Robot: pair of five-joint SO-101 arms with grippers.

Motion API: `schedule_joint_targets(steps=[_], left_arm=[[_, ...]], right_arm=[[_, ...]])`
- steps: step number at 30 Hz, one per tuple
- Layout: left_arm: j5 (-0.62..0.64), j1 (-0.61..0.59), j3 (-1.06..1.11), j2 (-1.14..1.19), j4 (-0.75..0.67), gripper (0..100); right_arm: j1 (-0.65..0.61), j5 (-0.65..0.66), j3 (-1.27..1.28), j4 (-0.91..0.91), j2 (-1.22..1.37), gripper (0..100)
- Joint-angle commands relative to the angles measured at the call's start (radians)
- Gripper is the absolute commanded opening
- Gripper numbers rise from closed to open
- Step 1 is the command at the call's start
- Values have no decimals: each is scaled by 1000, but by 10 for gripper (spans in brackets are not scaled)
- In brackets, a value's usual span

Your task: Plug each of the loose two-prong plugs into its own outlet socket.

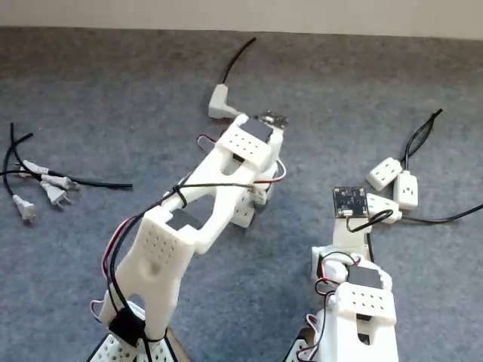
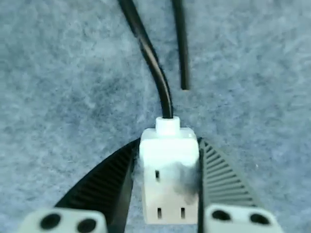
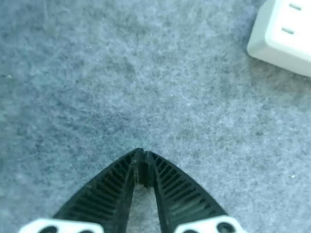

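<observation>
**Q:** Which step does the figure show?

**A:** Judging by the layout, a socket is being let go on the desk. The left hand point(image 2: 169, 143) is letting go of a white outlet socket point(image 2: 169, 174) at its two flanks, with the slots facing the wrist camera. Its black cord point(image 2: 155, 63) trails away over the grey desk point(image 2: 58, 73). No plug is seated in it.

**Q:** And the other parts?

**A:** The right hand point(image 3: 144, 165) is pressed together on nothing, low over the desk. The loose plugs point(image 1: 45, 187) lie in a tangle well apart from that socket, beyond the left arm's outer side. Three more sockets point(image 1: 385, 172) sit well apart from it on the opposite side, near the right arm.

**Q:** What does the next move call for?

**A:** Probably the socket stays where it is, and the left hand goes to the plugs. Later, prongs and slots must line up while the socket is held firm.

**Q:** What cannot be made out?

**A:** From above, the left arm's wrist housing hides the grip. The number of plugs in the tangle is uncertain.
</observation>
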Motion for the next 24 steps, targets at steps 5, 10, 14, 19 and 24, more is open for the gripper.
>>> schedule_joint_targets(steps=[5, 10, 14, 19, 24], left_arm=[[-126, -171, -262, -108, 212, 253], [-446, -389, -302, -295, 213, 255], [-801, -565, -302, -398, 213, 252], [-1181, -777, -300, -440, 213, 252], [-1422, -943, -209, -449, 213, 252]], right_arm=[[-12, 11, 2, -21, -4, 12], [-12, 11, 2, -21, -4, 12], [-12, 11, 2, -21, -4, 12], [-12, 11, 2, -21, -4, 12], [-12, 11, 2, -21, -4, 12]])
